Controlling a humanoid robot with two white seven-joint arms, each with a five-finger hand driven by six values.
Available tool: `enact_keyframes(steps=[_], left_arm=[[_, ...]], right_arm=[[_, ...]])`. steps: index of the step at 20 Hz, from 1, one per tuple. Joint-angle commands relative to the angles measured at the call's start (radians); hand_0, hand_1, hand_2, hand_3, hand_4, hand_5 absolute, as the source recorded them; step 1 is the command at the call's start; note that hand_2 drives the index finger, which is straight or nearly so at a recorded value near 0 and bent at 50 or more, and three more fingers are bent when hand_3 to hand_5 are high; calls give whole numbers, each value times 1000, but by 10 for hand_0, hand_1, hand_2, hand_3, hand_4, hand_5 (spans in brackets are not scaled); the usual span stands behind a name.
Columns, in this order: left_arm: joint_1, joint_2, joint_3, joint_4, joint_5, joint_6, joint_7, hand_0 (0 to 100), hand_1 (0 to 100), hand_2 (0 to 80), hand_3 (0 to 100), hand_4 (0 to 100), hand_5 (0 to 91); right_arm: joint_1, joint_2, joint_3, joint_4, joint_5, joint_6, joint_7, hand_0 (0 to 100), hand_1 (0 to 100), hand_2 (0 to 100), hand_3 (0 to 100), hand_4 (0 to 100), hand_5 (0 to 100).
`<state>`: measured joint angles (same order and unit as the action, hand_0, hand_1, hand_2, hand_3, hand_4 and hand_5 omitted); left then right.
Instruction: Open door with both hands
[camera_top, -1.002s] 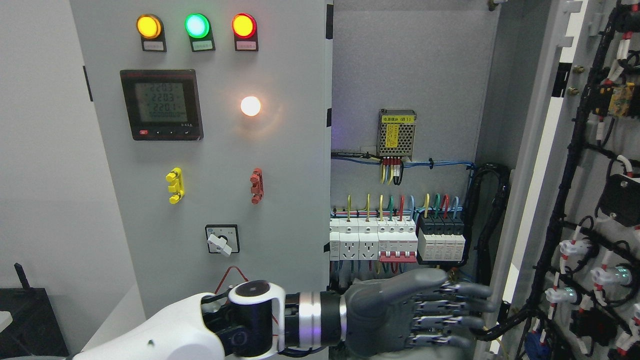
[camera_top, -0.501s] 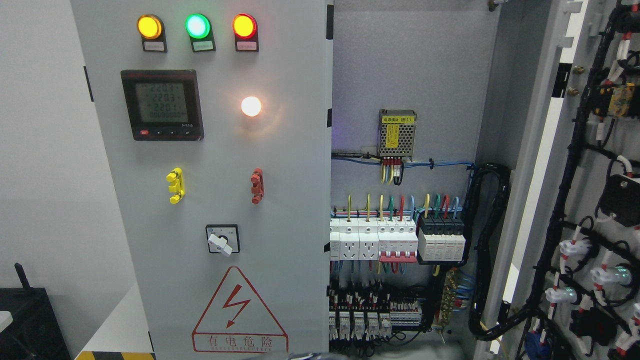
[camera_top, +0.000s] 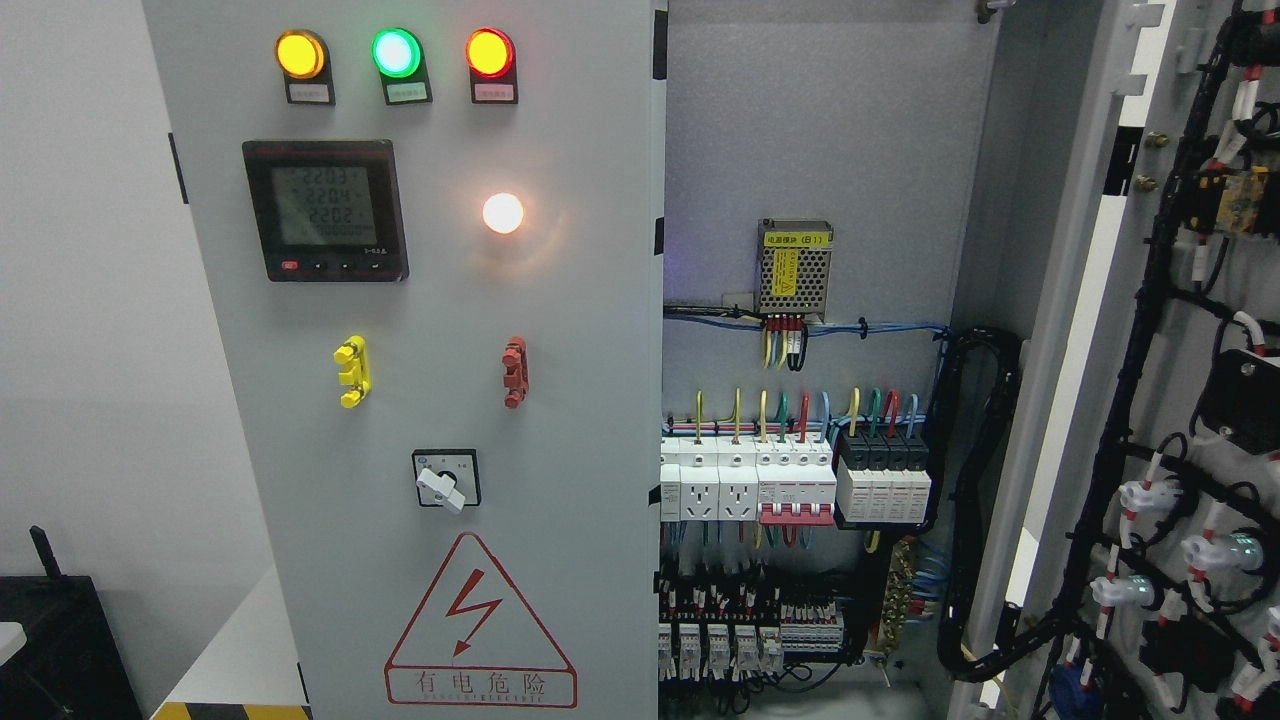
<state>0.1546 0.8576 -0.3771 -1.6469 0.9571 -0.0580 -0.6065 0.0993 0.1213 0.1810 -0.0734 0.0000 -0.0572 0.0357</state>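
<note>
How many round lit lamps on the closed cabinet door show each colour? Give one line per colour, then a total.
Amber lamp: 1
Green lamp: 1
Red lamp: 1
White lamp: 1
Total: 4

Head view, close, facing cabinet (camera_top: 420, 300)

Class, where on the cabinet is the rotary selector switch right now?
In the head view, the rotary selector switch sits low on the closed left door, above the red warning triangle.

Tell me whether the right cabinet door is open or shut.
Open. The right door is swung out, its wired inner face showing, and the breakers inside the cabinet are exposed.
</note>
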Motion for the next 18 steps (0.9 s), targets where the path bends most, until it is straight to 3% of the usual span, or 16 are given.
enact_keyframes(steps=[1,6,11,16,18], left_arm=[[339,-213,471,209,-297,-141,2,120,389,0,0,0,0],[390,-409,552,413,-460,-252,11,120,389,0,0,0,0],[457,-577,684,606,-628,-264,25,120,389,0,0,0,0],[427,-614,692,937,-742,-264,102,120,389,0,0,0,0],[381,-630,690,1106,-796,-264,106,120,389,0,0,0,0]], right_arm=[[0,0,0,0,-25,0,3,120,389,0,0,0,0],[-1,0,0,0,-25,0,3,120,389,0,0,0,0],[0,0,0,0,-25,2,3,120,389,0,0,0,0],[0,1,0,0,-25,0,1,120,389,0,0,0,0],[0,0,0,0,-25,0,1,120,389,0,0,0,0]])
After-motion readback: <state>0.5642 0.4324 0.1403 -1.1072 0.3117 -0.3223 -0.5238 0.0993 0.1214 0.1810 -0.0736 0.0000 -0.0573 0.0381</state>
